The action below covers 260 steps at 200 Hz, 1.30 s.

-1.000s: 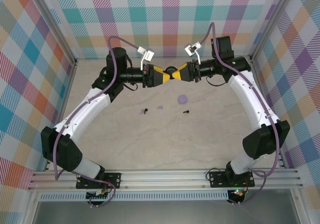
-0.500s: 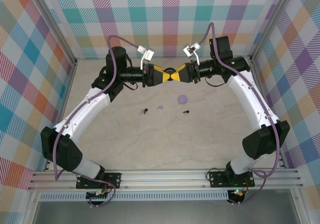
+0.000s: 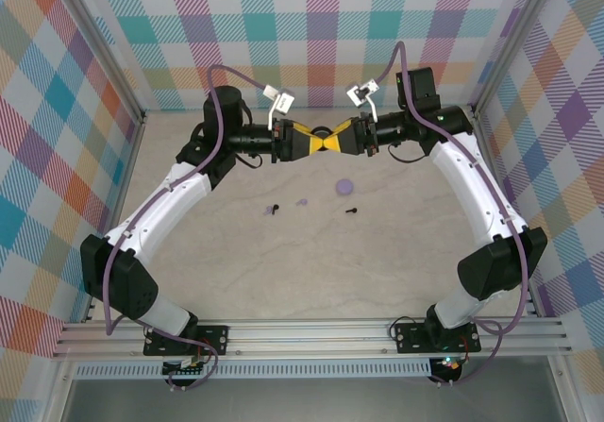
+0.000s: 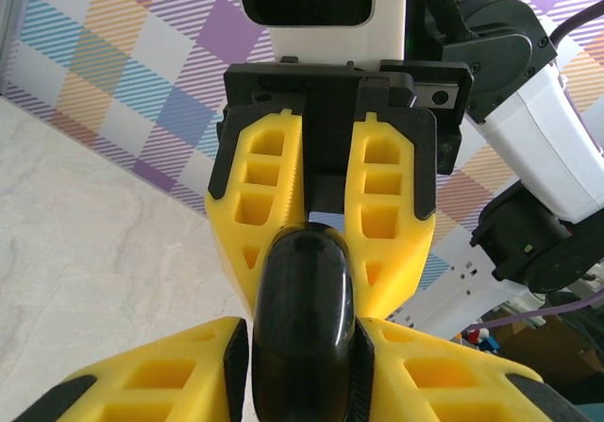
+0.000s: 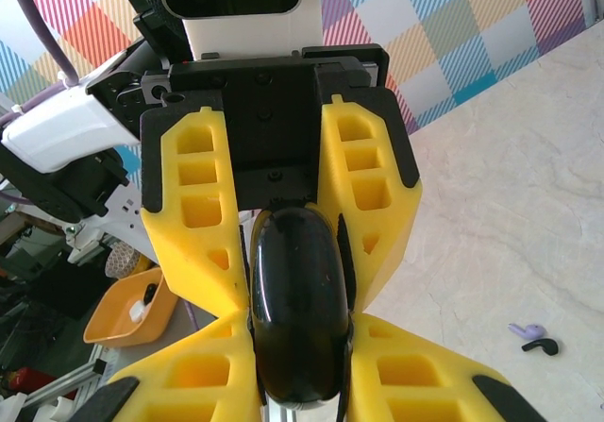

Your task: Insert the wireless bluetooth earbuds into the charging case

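Top ext: black case (image 3: 323, 129) half-hidden (btwn yellow fingers (image 3: 303, 142))

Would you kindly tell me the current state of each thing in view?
left gripper: closing on the black case.
right gripper: shut on the black case, from the opposite side.
black case: held in the air between both grippers; looks closed.
lilac case: lying on the table, free.
earbuds: loose on the table, none in a case.
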Motion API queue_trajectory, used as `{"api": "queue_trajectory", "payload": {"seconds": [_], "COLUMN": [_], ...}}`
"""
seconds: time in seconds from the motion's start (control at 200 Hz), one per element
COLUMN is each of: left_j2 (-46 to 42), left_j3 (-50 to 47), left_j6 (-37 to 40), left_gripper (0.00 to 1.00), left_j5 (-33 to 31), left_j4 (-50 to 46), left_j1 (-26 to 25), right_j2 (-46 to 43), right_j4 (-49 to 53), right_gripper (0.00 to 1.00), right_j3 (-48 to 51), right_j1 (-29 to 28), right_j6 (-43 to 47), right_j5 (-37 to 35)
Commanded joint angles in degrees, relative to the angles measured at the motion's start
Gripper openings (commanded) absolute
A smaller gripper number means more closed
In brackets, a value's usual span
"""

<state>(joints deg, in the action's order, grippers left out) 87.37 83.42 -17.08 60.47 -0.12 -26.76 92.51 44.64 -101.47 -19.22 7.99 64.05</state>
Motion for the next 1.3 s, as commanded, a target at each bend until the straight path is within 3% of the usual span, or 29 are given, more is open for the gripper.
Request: {"api": "queue_trajectory", "payload": {"seconds": [0.0,0.295,0.47,0.605,0.705,0.825,1.05,1.295], "left_j2": [0.2,0.3,-0.3,-3.0,-6.6,-8.9,-6.2,-5.0], "left_j3": [1.8,1.8,2.1,-4.1,-11.9,-12.8,-9.6,-8.8], "left_j6": [0.4,0.3,3.9,8.1,15.7,23.1,28.4,28.4], "left_gripper": [0.35,0.20,0.14,0.14,0.10,0.09,0.12,0.11], "left_j5": [0.8,-0.1,-7.1,-12.2,-11.7,-14.3,-4.0,-0.9], "left_j4": [-0.8,-1.1,-5.2,2.4,12.0,8.4,5.3,7.5], "left_j1": [-0.8,-0.9,-0.9,-0.9,-1.0,-1.4,-1.4,-2.3], "right_j2": [-0.8,-1.2,-3.4,-6.1,-7.6,-8.6,-8.3,-7.8], "right_j4": [-1.6,-1.8,-2.0,-2.0,-0.5,1.9,5.6,7.8], "right_gripper": [0.15,0.16,0.42,0.51,0.54,0.56,0.57,0.57], "right_j3": [-1.8,-1.6,-0.1,1.7,2.2,2.2,1.3,0.5], "right_j1": [-0.7,-0.8,-0.8,-0.6,-0.5,-0.5,-0.6,-2.2], "right_j6": [0.3,0.1,0.5,1.3,3.0,5.2,9.1,12.5], "right_j5": [1.3,-0.1,-7.6,-13.0,-15.9,-17.6,-14.7,-15.3]}}
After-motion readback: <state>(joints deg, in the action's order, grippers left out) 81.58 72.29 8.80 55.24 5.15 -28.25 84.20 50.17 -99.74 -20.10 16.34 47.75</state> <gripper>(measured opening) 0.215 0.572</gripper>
